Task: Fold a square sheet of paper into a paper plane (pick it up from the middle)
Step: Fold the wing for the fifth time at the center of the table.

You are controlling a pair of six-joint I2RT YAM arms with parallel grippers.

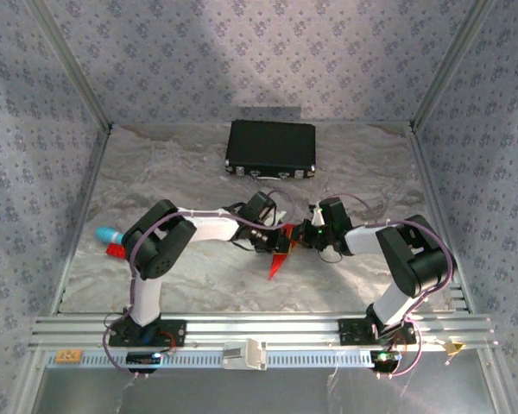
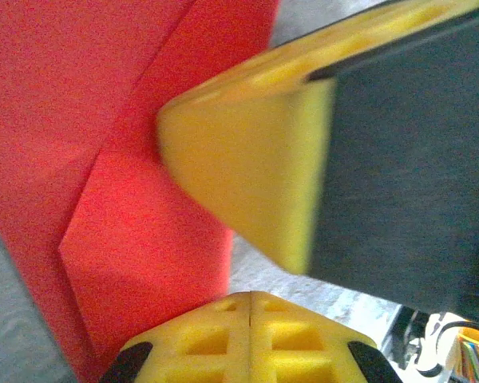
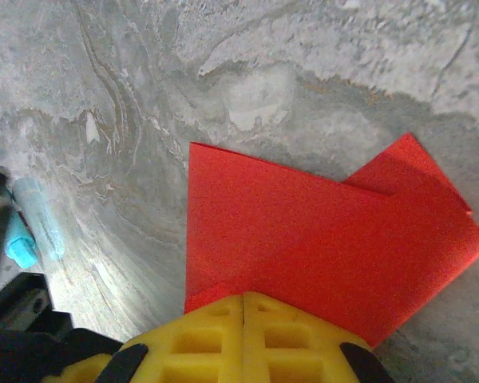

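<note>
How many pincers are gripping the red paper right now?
1. The left pincer is shut but empty, pressing on the red paper from the left; the right pincer is shut on it from the right, facing the left one.

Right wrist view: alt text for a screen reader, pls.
The shut yellow right hand grips the near edge of a partly folded red paper over a grey marbled table. A small turquoise object lies at the left edge.
</note>
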